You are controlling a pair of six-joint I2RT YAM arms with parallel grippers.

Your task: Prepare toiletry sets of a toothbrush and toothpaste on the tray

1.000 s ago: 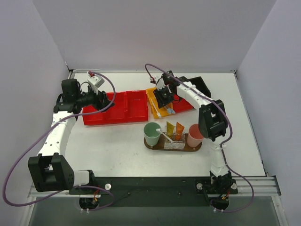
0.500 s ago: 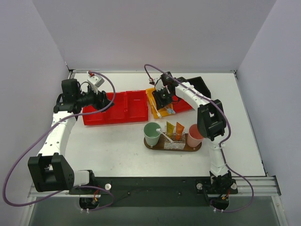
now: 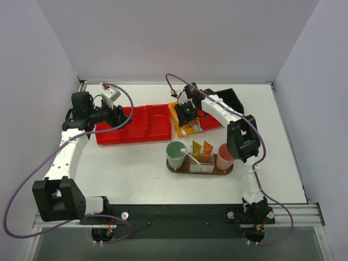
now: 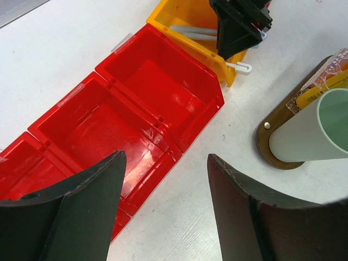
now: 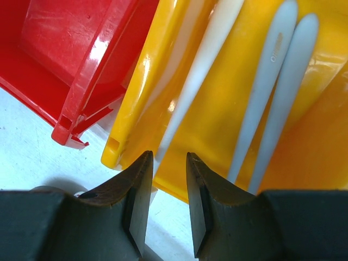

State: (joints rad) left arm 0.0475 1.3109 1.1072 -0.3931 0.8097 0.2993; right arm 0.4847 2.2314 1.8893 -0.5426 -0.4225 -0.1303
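The dark brown tray [image 3: 187, 169] carries a green cup [image 3: 175, 154], a pink cup [image 3: 224, 157] and a clear holder with a yellow tube and an orange toothpaste tube [image 3: 207, 149]. One white toothbrush [image 3: 191, 157] leans in the green cup. My right gripper [image 3: 187, 112] hangs low over the yellow bin [image 3: 179, 126]. In the right wrist view its jaws [image 5: 168, 155] stand narrowly apart and hold nothing. One toothbrush [image 5: 201, 60] runs under the left fingertip [image 5: 142, 163], and two more [image 5: 269, 81] lie beside it. My left gripper [image 3: 117, 117] is open and empty over the red bins [image 3: 144, 124].
A black bin [image 3: 232, 98] stands to the right of the yellow bin. In the left wrist view the red bins [image 4: 163, 87], the yellow bin [image 4: 185, 22], the tray's end [image 4: 269, 147] and the green cup [image 4: 315, 128] lie ahead of my left gripper [image 4: 166, 157].
My right gripper has shifted slightly left over the yellow bin. The left arm has not moved.
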